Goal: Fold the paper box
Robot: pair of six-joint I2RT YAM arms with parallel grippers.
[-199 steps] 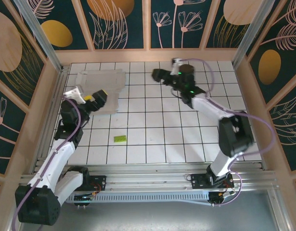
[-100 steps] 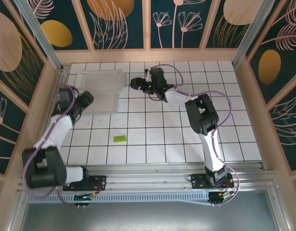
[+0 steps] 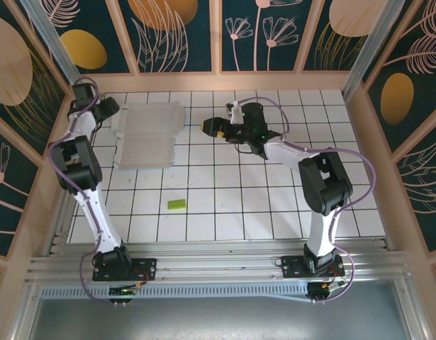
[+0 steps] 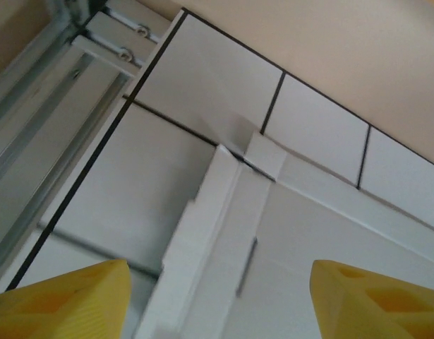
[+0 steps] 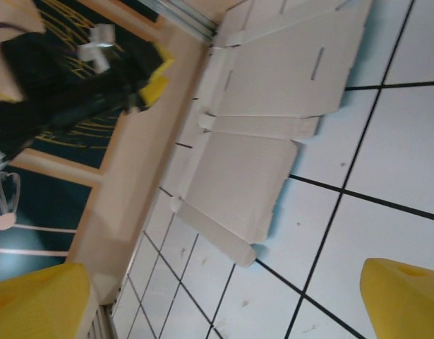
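Observation:
The paper box (image 3: 147,134) lies flat and unfolded, whitish face up, on the tiled floor at the back left. My left gripper (image 3: 110,109) hovers at its far left corner, jaws open. In the left wrist view the yellow fingertips (image 4: 61,304) straddle the sheet's flapped edge (image 4: 224,233) without touching it. My right gripper (image 3: 209,127) hangs open about a tile to the right of the sheet, nothing between its fingers. The right wrist view shows the paper box (image 5: 273,120) ahead of the right gripper (image 5: 224,304), with the left gripper (image 5: 97,70) beyond it.
A tiny green piece (image 3: 176,204) lies on the tiles nearer the front, left of centre. The wooden side wall (image 3: 62,134) and a metal rail (image 4: 47,106) run close to the left gripper. White tiles stretch to the right and front.
The left arm has swung from the sheet's near left part up to its far left corner, jaws narrowing somewhat. The right gripper came left towards the sheet and opened wider. The sheet stayed flat.

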